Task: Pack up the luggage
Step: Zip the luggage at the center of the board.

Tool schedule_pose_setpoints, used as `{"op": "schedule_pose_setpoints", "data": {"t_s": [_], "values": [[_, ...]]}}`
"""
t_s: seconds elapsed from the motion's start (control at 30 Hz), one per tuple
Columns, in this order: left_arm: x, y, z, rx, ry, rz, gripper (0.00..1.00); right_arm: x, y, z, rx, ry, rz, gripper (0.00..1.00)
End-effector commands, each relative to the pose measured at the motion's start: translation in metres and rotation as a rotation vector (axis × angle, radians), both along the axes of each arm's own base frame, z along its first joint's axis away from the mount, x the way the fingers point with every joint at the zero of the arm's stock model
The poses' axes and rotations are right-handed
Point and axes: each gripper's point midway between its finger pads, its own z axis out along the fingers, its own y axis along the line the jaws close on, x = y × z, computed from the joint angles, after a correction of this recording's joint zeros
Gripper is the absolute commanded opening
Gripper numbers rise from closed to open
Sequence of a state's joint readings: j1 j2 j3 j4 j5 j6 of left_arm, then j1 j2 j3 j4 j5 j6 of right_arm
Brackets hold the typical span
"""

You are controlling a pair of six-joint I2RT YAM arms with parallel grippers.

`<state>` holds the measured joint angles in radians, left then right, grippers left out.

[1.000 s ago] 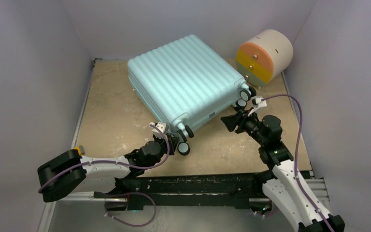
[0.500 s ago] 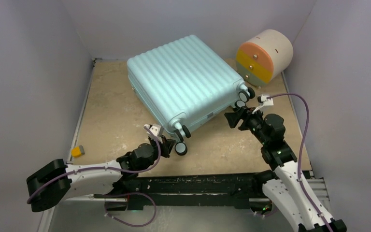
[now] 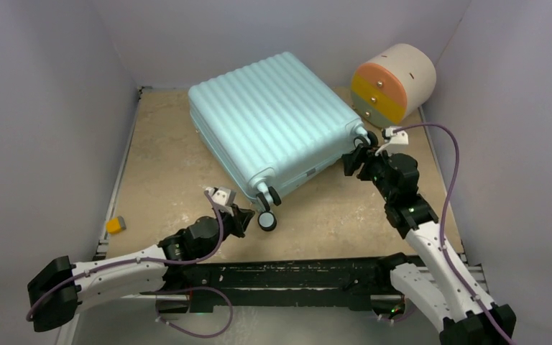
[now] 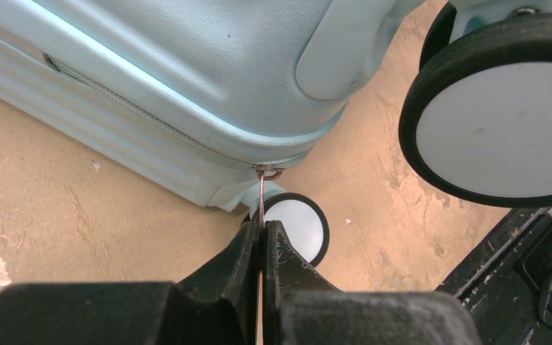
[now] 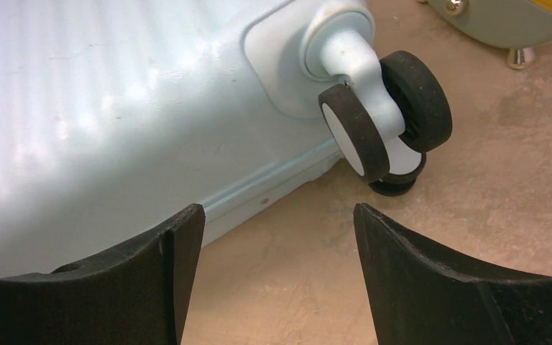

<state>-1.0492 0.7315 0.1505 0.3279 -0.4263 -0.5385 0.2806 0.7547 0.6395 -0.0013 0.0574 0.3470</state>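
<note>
Snugly in left gripper [image 4: 261, 230], luggage [image 4: 187, 72] zip pull [image 4: 261, 190]

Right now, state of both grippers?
Left gripper: shut on the zipper pull of the suitcase.
Right gripper: open, holding nothing.

The luggage [image 3: 273, 122] fills the middle of the desk [image 3: 159, 169]; bare room lies left of it. My left gripper [image 4: 261, 233], pinching the zip pull [image 4: 261, 195], has a wheel [image 4: 496, 122] close on its right. My right gripper [image 5: 277, 230], jaws apart, faces the luggage's corner wheels; the drawers [image 3: 392, 85] narrow the gap beyond.
</note>
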Motion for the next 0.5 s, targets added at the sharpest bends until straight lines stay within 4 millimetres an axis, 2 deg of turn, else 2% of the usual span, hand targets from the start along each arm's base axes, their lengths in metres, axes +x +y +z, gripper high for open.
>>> {"op": "schedule_pose_setpoints", "data": {"t_s": [0.0, 0.13, 0.33, 0.47], "values": [[0.003, 0.008, 0.010, -0.027, -0.011, 0.042, 0.00, 0.017, -0.014, 0.022, -0.121, -0.055, -0.050, 0.79], [0.002, 0.012, 0.014, -0.014, -0.007, 0.049, 0.00, 0.024, -0.022, 0.017, -0.183, -0.030, -0.084, 0.79], [0.003, 0.019, 0.015, -0.021, -0.003, 0.084, 0.00, 0.040, -0.030, 0.029, -0.271, -0.030, -0.075, 0.79], [0.005, 0.021, 0.015, -0.027, -0.005, 0.100, 0.00, 0.053, -0.045, 0.029, -0.264, -0.029, -0.049, 0.78]]}}
